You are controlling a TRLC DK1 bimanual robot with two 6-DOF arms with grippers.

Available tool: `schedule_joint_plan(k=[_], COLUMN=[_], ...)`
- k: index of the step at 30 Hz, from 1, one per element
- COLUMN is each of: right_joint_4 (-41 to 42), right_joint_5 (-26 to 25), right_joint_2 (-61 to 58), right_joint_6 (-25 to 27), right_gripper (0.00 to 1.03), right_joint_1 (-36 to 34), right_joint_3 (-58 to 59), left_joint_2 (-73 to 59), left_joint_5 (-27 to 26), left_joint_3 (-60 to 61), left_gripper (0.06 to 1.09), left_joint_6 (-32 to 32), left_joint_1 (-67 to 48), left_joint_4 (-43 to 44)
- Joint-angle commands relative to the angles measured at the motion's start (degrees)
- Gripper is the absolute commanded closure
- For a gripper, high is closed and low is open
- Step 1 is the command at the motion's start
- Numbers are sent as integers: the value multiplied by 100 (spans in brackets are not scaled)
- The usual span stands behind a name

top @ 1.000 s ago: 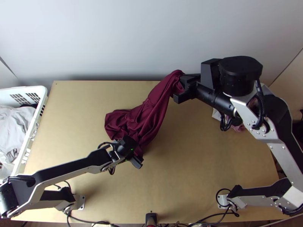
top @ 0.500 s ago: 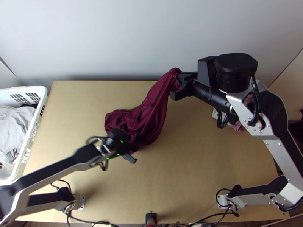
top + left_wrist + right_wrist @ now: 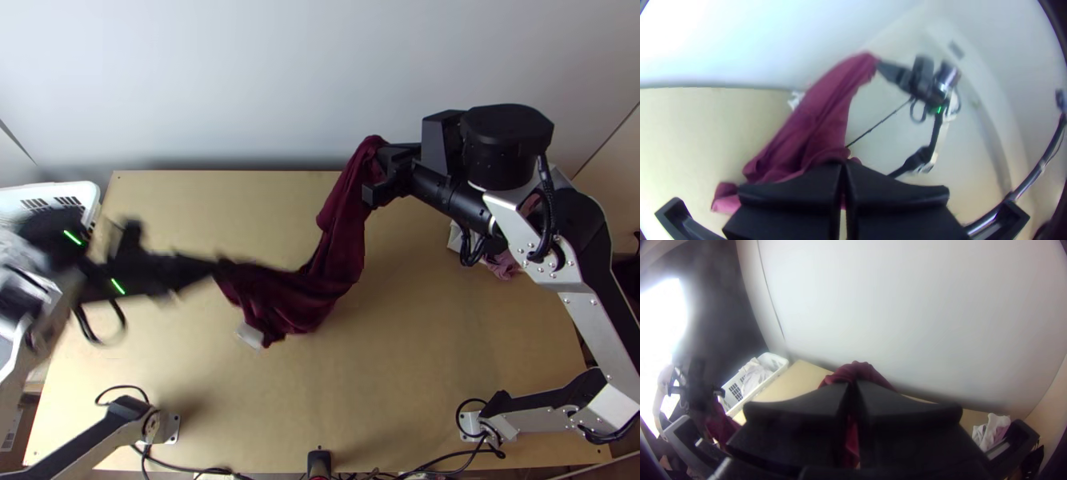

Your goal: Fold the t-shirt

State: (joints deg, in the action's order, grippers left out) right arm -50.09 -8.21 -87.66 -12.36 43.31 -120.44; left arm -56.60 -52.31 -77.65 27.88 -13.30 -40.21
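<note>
Okay, tension the bunched maroon fabric t-shirt quickly; black wide-fingered left gripper and matching right gripper both clamp it, left-centre to far centre. Level before lowering.

Maroon t-shirt bunched lengthwise between 2 grippers above a light wooden table. The right gripper grips its far end; the left gripper, blurred, grips its opposite end. A white plastic laundry basket stands at left.
</note>
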Motion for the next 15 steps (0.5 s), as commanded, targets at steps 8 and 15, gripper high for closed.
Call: schedule_joint_plan(k=[8, 15], right_joint_4=[218, 245], right_joint_5=[100, 126], right_joint_2=[-858, -1052], right_joint_6=[-346, -372], right_gripper=[100, 100], right_joint_1=[-675, -622], right_joint_3=[-1087, -990], left_joint_2=[-1846, -2259], left_joint_5=[-1562, -1097], left_joint_3=[355, 505], left_gripper=[105, 105], left_joint_6=[3162, 2573], left_joint_1=[3738, 3817], left_joint_4=[3607, 3212])
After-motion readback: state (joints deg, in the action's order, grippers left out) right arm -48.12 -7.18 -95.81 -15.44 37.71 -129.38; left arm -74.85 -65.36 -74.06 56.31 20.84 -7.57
